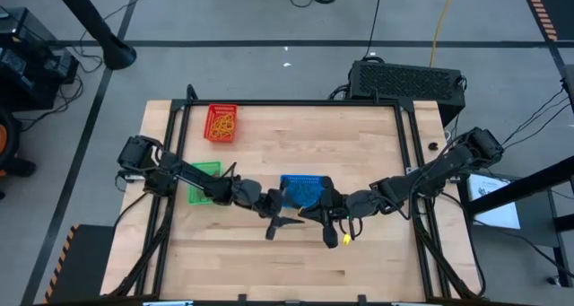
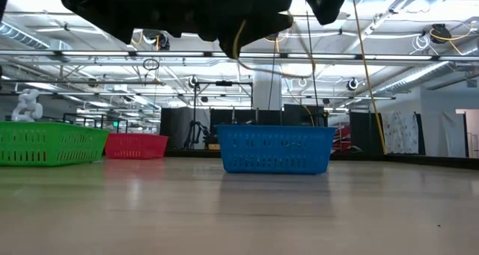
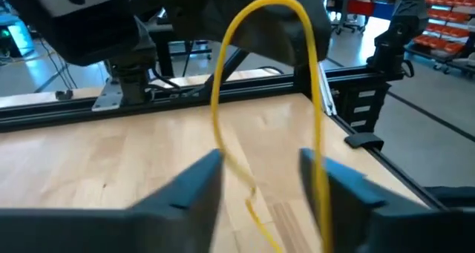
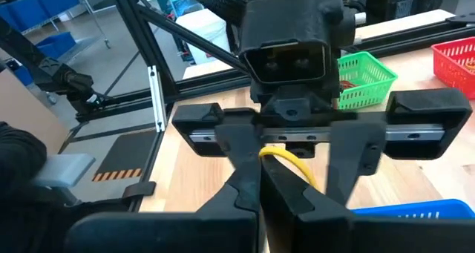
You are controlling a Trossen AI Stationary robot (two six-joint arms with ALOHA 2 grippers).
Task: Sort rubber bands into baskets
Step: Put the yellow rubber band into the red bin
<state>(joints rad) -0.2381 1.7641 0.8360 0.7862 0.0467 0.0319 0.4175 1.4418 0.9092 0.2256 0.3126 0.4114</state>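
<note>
Blue basket (image 1: pixel 300 190) behind both arms.

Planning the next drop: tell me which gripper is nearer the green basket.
Left. The left gripper hangs over the table just in front of the blue basket, a short way from the green basket. The right gripper, shut on a yellow rubber band, is farther off beyond it.

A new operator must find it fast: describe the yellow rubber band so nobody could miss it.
Start at the blue basket in the middle of the table; just in front of it the two arms meet. The yellow band hangs there as a stretched loop pinched in the shut right gripper, with the left gripper facing it. It is the only band held in the air.
</note>
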